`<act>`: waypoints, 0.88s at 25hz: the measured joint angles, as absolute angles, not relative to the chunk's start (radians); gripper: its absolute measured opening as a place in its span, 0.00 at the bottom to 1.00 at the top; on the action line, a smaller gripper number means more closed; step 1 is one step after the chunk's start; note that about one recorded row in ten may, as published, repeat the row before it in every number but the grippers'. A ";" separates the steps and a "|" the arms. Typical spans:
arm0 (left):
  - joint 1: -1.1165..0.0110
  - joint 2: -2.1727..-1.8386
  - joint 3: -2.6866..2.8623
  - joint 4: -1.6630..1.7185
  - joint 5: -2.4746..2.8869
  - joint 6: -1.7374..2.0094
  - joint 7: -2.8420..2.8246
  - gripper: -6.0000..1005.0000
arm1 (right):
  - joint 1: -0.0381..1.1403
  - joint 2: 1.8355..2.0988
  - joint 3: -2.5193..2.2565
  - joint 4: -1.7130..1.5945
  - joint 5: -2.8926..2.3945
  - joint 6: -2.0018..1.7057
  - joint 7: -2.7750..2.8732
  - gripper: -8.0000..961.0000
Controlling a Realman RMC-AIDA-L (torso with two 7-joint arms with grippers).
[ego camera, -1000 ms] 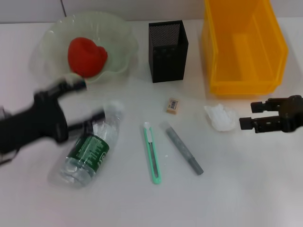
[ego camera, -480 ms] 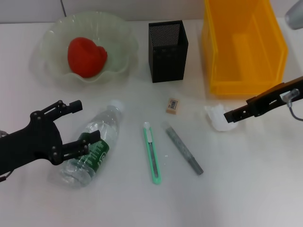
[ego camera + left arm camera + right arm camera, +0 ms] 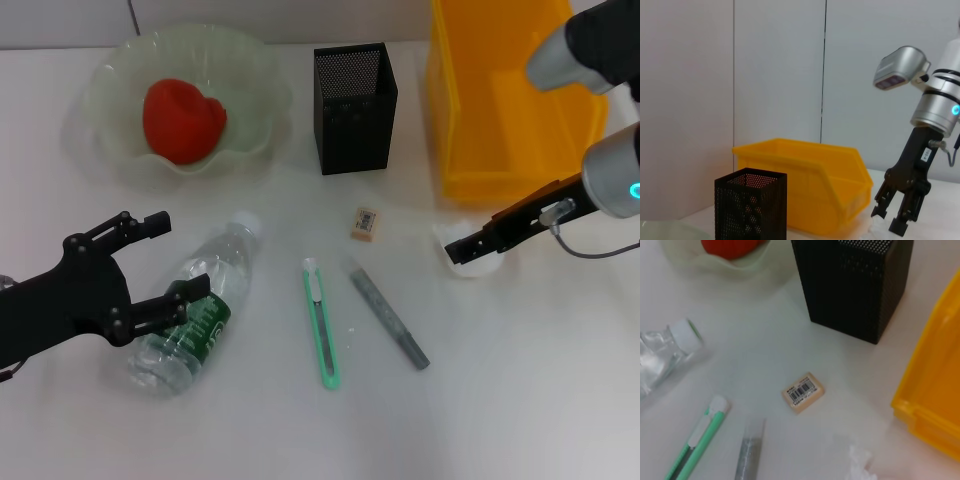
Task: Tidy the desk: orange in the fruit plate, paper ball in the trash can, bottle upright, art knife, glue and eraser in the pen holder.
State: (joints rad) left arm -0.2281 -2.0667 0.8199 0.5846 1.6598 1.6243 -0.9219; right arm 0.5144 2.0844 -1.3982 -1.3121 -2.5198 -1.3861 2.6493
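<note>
While my left gripper (image 3: 150, 262) hovers at the lower left of the head view, its fingers are spread wide near the middle of the water bottle (image 3: 195, 312), which lies tipped on its side on the white desk (image 3: 520, 400); I cannot tell whether the fingers touch it. Just right of the bottle, at lower centre, the mint-green art knife (image 3: 320, 325) lies flat, with the grey glue stick (image 3: 389, 317) beside it, angled. Slightly higher, the tan eraser (image 3: 364, 223) sits alone with its barcode label up. At middle right, my right gripper (image 3: 466, 248) points down onto the white paper ball (image 3: 455, 262), jaws parted about it, not closed. Farther back, the black mesh pen holder (image 3: 354, 94) stands upper centre, the yellow trash can (image 3: 510, 95) upper right, and the pale green fruit plate (image 3: 250, 70) upper left, with the orange (image 3: 182, 119) inside it.
</note>
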 joint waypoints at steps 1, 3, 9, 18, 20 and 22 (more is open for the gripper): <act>-0.228 -2.067 0.820 0.584 1.660 1.623 -0.915 0.86 | 0.525 2.084 -1.405 -1.291 -2.523 -1.375 2.650 0.86; -0.228 -2.068 0.820 0.584 1.660 1.622 -0.910 0.86 | 0.548 2.083 -1.411 -1.243 -2.535 -1.362 2.650 0.86; -0.230 -2.069 0.817 0.584 1.660 1.622 -0.910 0.86 | 0.583 2.085 -1.426 -1.182 -2.582 -1.356 2.656 0.81; -0.230 -2.067 0.813 0.584 1.655 1.622 -0.908 0.86 | 0.572 2.084 -1.418 -1.221 -2.582 -1.372 2.658 0.67; -0.233 -2.066 0.813 0.584 1.654 1.622 -0.908 0.86 | 0.557 2.084 -1.416 -1.281 -2.577 -1.404 2.658 0.60; -0.233 -2.066 0.813 0.584 1.654 1.622 -0.908 0.86 | 0.524 2.084 -1.388 -1.424 -2.576 -1.459 2.663 0.56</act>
State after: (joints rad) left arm -0.2331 -2.0662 0.8129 0.5845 1.6542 1.6221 -0.9080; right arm 0.5236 2.0839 -1.3879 -1.4244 -2.5759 -1.4594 2.6632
